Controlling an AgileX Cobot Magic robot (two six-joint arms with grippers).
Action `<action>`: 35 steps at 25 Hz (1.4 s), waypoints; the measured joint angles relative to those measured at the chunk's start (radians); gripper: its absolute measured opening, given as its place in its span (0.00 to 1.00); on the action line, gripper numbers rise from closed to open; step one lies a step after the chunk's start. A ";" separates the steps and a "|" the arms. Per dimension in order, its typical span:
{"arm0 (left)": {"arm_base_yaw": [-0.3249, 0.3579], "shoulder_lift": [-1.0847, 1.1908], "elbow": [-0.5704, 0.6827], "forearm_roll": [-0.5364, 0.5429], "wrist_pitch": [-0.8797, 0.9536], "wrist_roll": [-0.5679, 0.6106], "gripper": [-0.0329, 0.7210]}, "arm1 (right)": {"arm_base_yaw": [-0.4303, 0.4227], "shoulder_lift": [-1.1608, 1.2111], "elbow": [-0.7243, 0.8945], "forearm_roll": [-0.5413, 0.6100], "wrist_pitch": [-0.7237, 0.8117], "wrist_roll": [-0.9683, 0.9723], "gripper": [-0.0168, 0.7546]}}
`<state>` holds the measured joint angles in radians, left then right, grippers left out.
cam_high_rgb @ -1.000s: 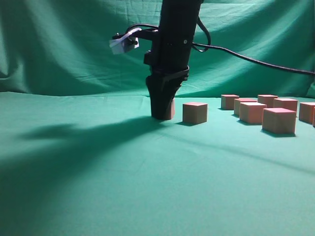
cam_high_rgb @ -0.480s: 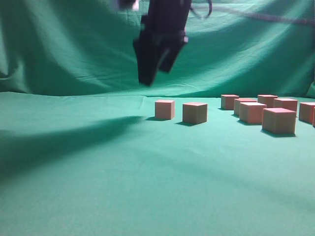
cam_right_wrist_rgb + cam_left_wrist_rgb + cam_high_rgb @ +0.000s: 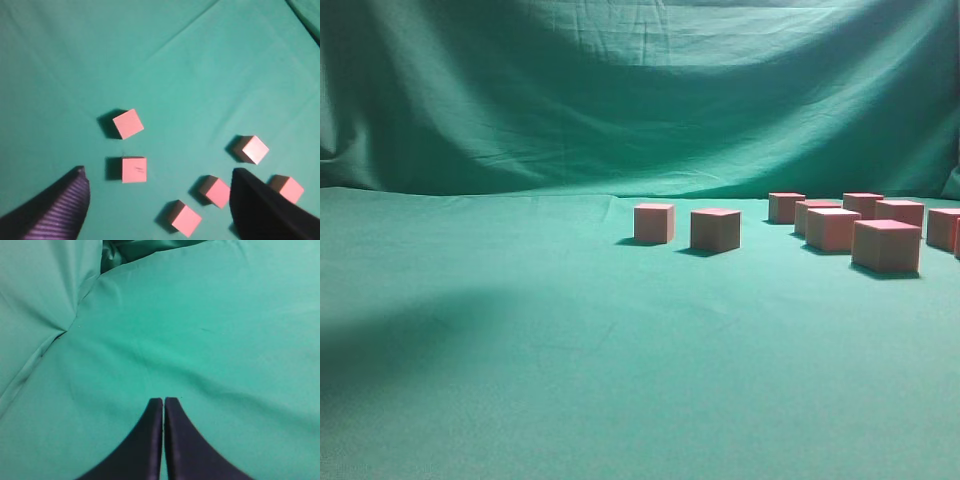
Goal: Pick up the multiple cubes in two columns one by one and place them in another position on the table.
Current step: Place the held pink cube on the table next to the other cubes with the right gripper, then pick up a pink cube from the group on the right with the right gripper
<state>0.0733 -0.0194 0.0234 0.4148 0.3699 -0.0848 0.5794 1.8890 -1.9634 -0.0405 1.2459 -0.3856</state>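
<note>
**Ana:** Teal-green cloth covers the whole table (image 3: 520,380), smooth and faintly creased, with a wrinkled backdrop (image 3: 620,90) hanging behind it. Where do the cubes sit?

**Ben:** Two cubes (image 3: 654,223) stand apart near the middle of the exterior view, just beside each other but not touching. The bigger cluster (image 3: 886,245) is off to the right, well apart from that pair.

**Ana:** And the arms?

**Ben:** Neither shows in the exterior view. The right gripper (image 3: 157,210) hangs high over the cubes, fingers spread wide with nothing between them. The left gripper (image 3: 163,440) is over bare cloth, its fingers pressed together.

**Ana:** How would a cube handle?

**Ben:** My guess is light and rigid, with matte faces that shouldn't slip. I'd pinch two opposite flat side faces, squared to them rather than across corners. In the tight cluster, a neighbour could get nudged as the fingers come down.
</note>
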 joint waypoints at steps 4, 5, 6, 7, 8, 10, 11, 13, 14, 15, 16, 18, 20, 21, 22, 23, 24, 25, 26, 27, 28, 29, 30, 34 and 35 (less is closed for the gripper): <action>0.000 0.000 0.000 0.000 0.000 0.000 0.04 | -0.055 -0.123 0.080 -0.014 0.000 0.145 0.75; 0.000 0.000 0.000 0.000 0.000 0.000 0.04 | -0.077 -0.155 0.124 -0.010 0.000 0.159 0.75; 0.000 0.000 0.000 0.000 0.000 0.000 0.04 | -0.107 -0.195 0.167 -0.002 0.000 0.170 0.75; 0.000 0.000 0.000 0.000 0.000 0.000 0.04 | -0.140 -0.232 0.226 0.013 0.002 0.190 0.75; 0.000 0.000 0.000 0.000 0.000 0.000 0.04 | -0.168 -0.266 0.288 0.032 0.002 0.208 0.75; 0.000 0.000 0.000 0.000 0.000 0.000 0.04 | -0.226 -0.313 0.407 0.064 0.002 0.233 0.75; 0.000 0.000 0.000 0.000 0.000 0.000 0.04 | -0.248 -0.328 0.470 0.080 0.004 0.244 0.75; 0.000 0.000 0.000 0.000 0.000 0.000 0.04 | -0.272 -0.334 0.580 0.108 0.001 0.251 0.75; 0.000 0.000 0.000 0.000 0.000 0.000 0.04 | -0.279 -0.334 0.639 0.120 -0.010 0.253 0.75; 0.000 0.000 0.000 0.000 0.000 0.000 0.04 | -0.279 -0.332 0.697 0.130 -0.039 0.254 0.75; 0.000 0.000 0.000 0.000 0.000 0.000 0.04 | -0.279 -0.328 0.749 0.142 -0.073 0.255 0.75; 0.000 0.000 0.000 0.000 0.000 0.000 0.04 | -0.279 -0.316 0.825 0.162 -0.186 0.257 0.75; 0.000 0.000 0.000 0.000 0.000 0.000 0.04 | -0.279 -0.300 0.877 0.167 -0.293 0.258 0.75; 0.000 0.000 0.000 0.000 0.000 0.000 0.04 | -0.279 -0.289 0.895 0.167 -0.343 0.259 0.75; 0.000 0.000 0.000 0.000 0.000 0.000 0.04 | -0.279 -0.276 0.906 0.167 -0.383 0.259 0.75; 0.000 0.000 0.000 0.000 0.000 0.000 0.04 | -0.279 -0.263 0.910 0.167 -0.413 0.260 0.75; 0.000 0.000 0.000 0.000 0.000 0.000 0.04 | -0.279 -0.248 0.910 0.167 -0.449 0.260 0.75; 0.000 0.000 0.000 0.000 0.000 0.000 0.04 | -0.279 -0.232 0.910 0.167 -0.487 0.260 0.75; 0.000 0.000 0.000 0.000 0.000 0.000 0.04 | -0.279 -0.215 0.910 0.167 -0.516 0.260 0.75; 0.000 0.000 0.000 0.000 0.000 0.000 0.04 | -0.279 -0.202 0.910 0.167 -0.545 0.260 0.75; 0.000 0.000 0.000 0.000 0.000 0.000 0.04 | -0.279 -0.184 0.910 0.167 -0.568 0.260 0.75; 0.000 0.000 0.000 0.000 0.000 0.000 0.04 | -0.279 -0.167 0.910 0.167 -0.588 0.262 0.75; 0.000 0.000 0.000 0.000 0.000 0.000 0.04 | -0.279 -0.154 0.910 0.167 -0.601 0.262 0.75; 0.000 0.000 0.000 0.000 0.000 0.000 0.04 | -0.279 -0.102 0.910 0.167 -0.651 0.262 0.75; 0.000 0.000 0.000 0.000 0.000 0.000 0.04 | -0.279 -0.091 0.910 0.167 -0.661 0.262 0.75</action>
<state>0.0733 -0.0194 0.0234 0.4148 0.3699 -0.0848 0.2999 1.7984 -1.0536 0.1262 0.5851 -0.1240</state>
